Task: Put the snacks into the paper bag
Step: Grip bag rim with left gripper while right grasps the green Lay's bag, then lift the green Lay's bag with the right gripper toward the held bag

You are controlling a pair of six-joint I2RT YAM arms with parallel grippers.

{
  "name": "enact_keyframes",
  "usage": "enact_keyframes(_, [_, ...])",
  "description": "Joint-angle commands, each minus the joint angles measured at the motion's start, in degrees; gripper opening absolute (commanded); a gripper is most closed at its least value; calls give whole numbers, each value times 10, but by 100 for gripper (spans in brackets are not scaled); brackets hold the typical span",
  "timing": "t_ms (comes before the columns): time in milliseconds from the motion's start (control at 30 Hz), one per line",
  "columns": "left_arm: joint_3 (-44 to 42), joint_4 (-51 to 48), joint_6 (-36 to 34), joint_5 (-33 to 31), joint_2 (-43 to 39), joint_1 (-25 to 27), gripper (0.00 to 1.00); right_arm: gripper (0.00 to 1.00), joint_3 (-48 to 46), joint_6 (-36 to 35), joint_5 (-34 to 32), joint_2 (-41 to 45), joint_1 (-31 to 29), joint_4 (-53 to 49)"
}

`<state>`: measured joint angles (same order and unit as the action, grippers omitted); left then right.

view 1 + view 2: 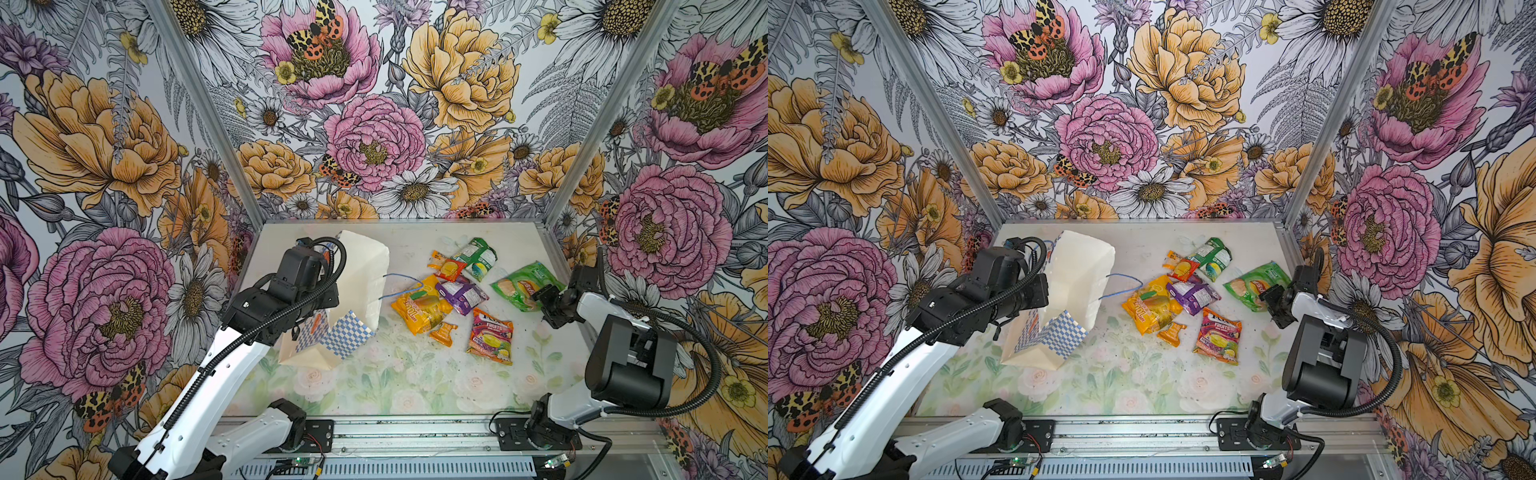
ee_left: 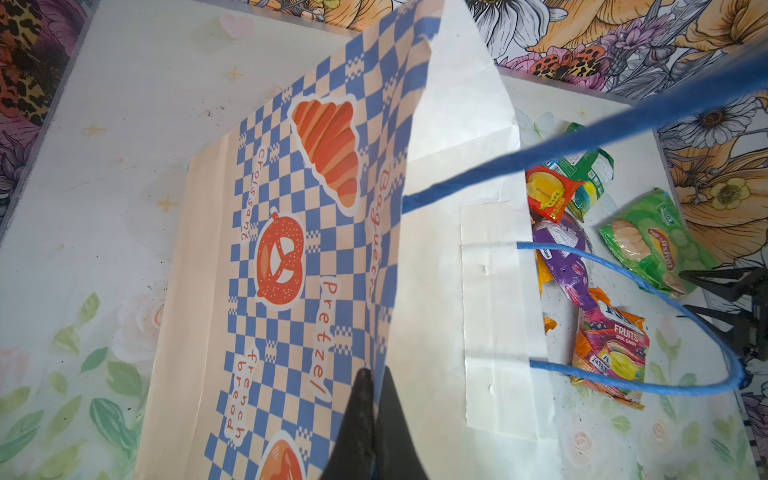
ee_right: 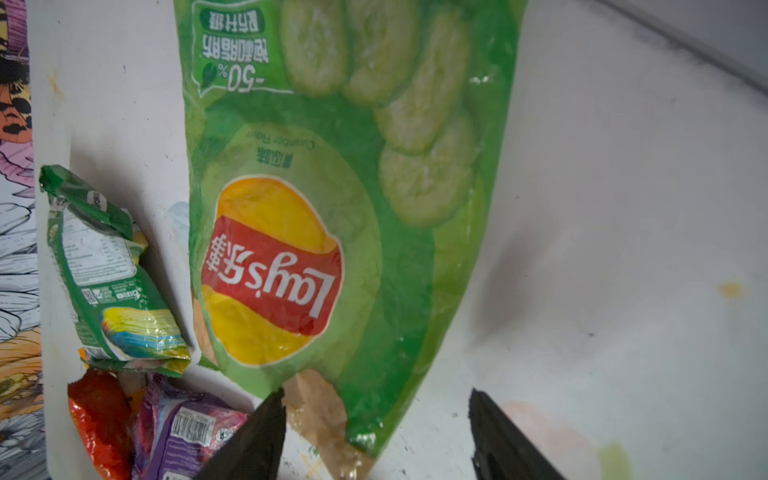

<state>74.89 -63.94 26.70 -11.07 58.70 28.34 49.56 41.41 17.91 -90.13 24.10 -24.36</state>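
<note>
The paper bag (image 1: pixel 362 277) lies tipped with its white inside facing the snacks, and its checkered outside (image 2: pixel 291 257) fills the left wrist view. My left gripper (image 2: pixel 372 376) is shut on the bag's rim. Right of the bag's mouth lie a big orange-yellow packet (image 1: pixel 419 311), a purple packet (image 1: pixel 461 293), a red-pink fruits packet (image 1: pixel 491 336), a green packet (image 1: pixel 476 257) and two small orange sachets (image 1: pixel 446 268). A green Lay's packet (image 3: pixel 324 208) lies furthest right. My right gripper (image 3: pixel 377 397) is open, astride that packet's near corner.
A blue cord handle (image 1: pixel 404 286) loops out of the bag's mouth toward the orange-yellow packet. The table's right wall rail (image 1: pixel 559 266) runs just behind the Lay's packet (image 1: pixel 524 286). Floral walls close in three sides, and a metal rail (image 1: pixel 415 434) runs along the front.
</note>
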Motion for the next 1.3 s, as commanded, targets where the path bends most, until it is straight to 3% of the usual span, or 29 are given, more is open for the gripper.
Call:
enact_keyframes(0, [-7, 17, 10, 13, -6, 4, 0, 65, -7, 21, 35, -27, 0, 67])
enact_keyframes(133, [-11, 19, 16, 11, -2, 9, 0, 60, -12, 27, 34, -51, -6, 76])
enact_keyframes(400, [-9, 24, 21, 5, 4, 17, 0, 25, -53, 35, 19, -35, -7, 102])
enact_keyframes(533, [-9, 23, 21, 3, 3, 18, 0, 13, -69, 36, 3, 12, -5, 102])
enact_keyframes(1033, [-7, 23, 16, -4, 18, 21, 0, 4, -49, -3, 1, 151, -13, 13])
enact_keyframes(1267, [20, 22, 10, -24, 41, 38, 0, 0, 35, -46, -25, 236, -90, -110])
